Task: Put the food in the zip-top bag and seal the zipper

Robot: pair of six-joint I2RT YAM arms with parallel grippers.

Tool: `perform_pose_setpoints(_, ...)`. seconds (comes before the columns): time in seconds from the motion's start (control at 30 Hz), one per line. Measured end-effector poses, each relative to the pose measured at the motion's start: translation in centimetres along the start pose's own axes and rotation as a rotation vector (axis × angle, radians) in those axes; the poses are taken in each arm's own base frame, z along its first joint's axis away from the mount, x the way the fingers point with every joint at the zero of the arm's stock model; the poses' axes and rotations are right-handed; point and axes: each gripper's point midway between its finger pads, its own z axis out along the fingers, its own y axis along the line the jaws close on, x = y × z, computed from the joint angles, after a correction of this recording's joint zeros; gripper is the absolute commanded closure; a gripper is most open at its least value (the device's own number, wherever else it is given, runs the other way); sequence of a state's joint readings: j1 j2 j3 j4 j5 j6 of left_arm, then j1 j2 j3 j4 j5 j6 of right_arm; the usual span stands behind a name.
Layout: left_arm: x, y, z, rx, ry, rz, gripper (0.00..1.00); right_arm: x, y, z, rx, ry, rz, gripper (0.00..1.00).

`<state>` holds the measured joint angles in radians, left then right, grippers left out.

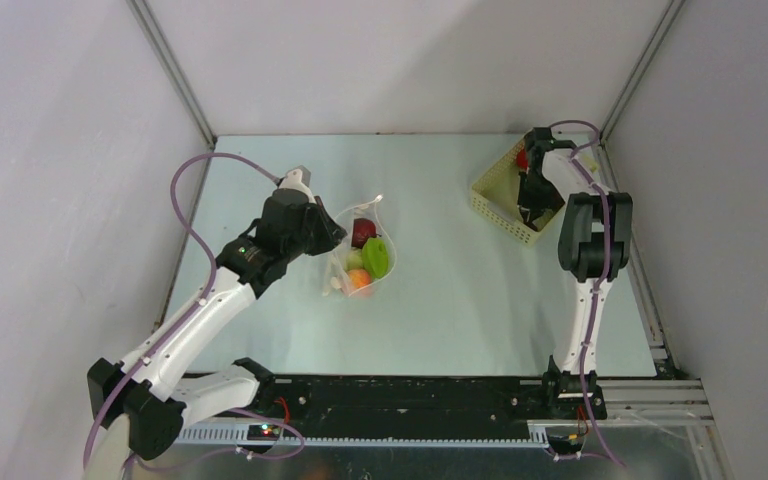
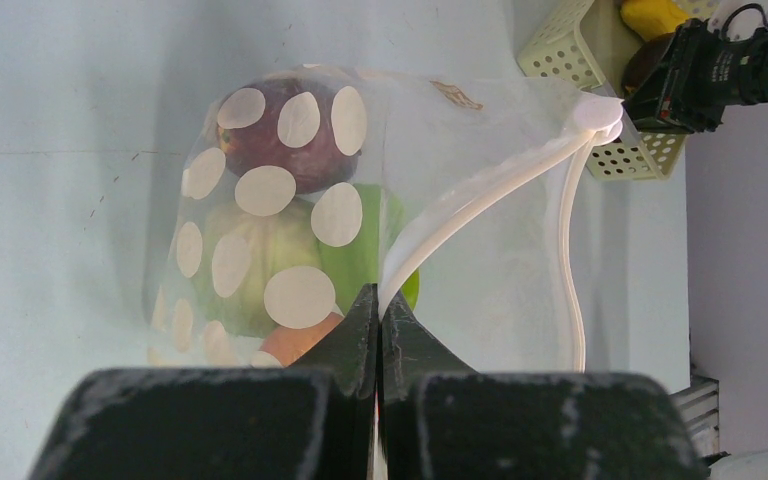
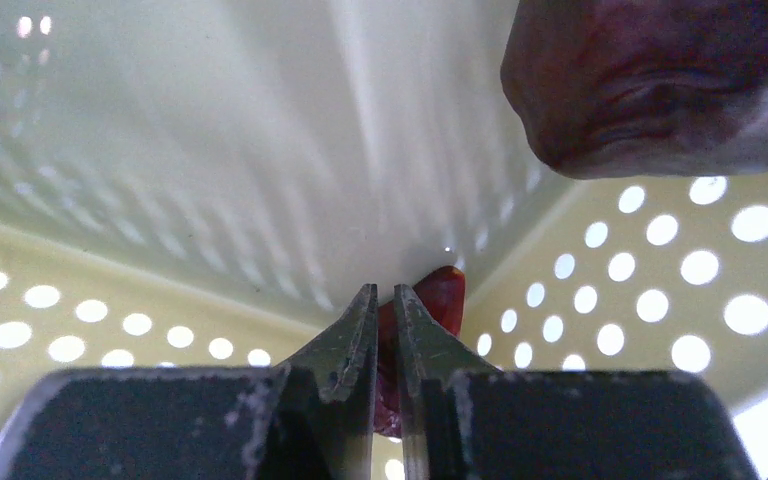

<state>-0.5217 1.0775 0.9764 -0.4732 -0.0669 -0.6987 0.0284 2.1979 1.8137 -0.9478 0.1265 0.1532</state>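
**Left claw clamped on the bag's mouth, right claw down in the basket**

The left gripper (image 2: 378,330) has its jaws pressed together on the zipper (image 2: 568,270), where the whitish strip runs in between the fingertips. From that pinch the zip-top bag (image 2: 480,220) spreads away with its mouth gaping. It lies on the tabletop (image 1: 460,300), left of the middle. Inside the bag are a dark maroon piece (image 2: 310,165), a green piece (image 2: 365,265) and an orange piece (image 2: 300,340) nearest the claw.

The right gripper (image 3: 385,320) is lowered into the pale yellow basket (image 3: 660,270), which sits at the far right corner of the tabletop. Its jaws are nearly together, with a red piece (image 3: 442,298) lying beyond them in the basket's corner. A brownish-maroon piece (image 3: 660,80) lies near it, by the perforated wall. The left wrist view also shows a yellow piece (image 2: 650,15) in the basket.
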Motion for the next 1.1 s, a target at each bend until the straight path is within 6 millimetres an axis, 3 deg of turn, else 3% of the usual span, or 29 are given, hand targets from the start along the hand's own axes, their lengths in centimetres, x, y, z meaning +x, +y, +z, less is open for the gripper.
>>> perform_pose_setpoints(0.1,0.0,0.0,0.0,0.000,0.000,0.000,1.00,-0.7,-0.1,-1.0,-0.006,-0.034,0.015,0.86)
perform_pose_setpoints(0.33,0.0,0.0,0.0,0.000,0.000,0.000,1.00,-3.3,-0.2,-5.8,-0.041,-0.183,0.044,0.86)
perform_pose_setpoints(0.47,0.0,0.0,0.0,0.000,0.000,0.000,1.00,-4.2,-0.2,-7.5,-0.059,-0.236,0.050,0.74)
perform_pose_setpoints(0.5,0.0,0.0,0.0,0.000,-0.001,0.000,1.00,-4.2,-0.1,-7.6,-0.062,-0.238,0.048,0.66)
perform_pose_setpoints(0.57,0.0,0.0,0.0,0.000,-0.001,0.000,1.00,-4.2,0.0,-7.5,-0.067,-0.235,0.047,0.48)
perform_pose_setpoints(0.63,0.0,0.0,0.0,0.001,-0.001,0.000,1.00,-4.0,0.1,-7.2,-0.071,-0.226,0.043,0.38)
perform_pose_setpoints(0.8,0.0,0.0,0.0,0.001,-0.001,0.000,1.00,-3.0,0.2,-5.6,-0.071,-0.180,0.021,0.31)
perform_pose_setpoints(1.1,0.1,0.1,0.3,0.004,-0.005,-0.001,1.00,-0.8,-0.1,-1.4,-0.049,-0.075,0.020,0.30)
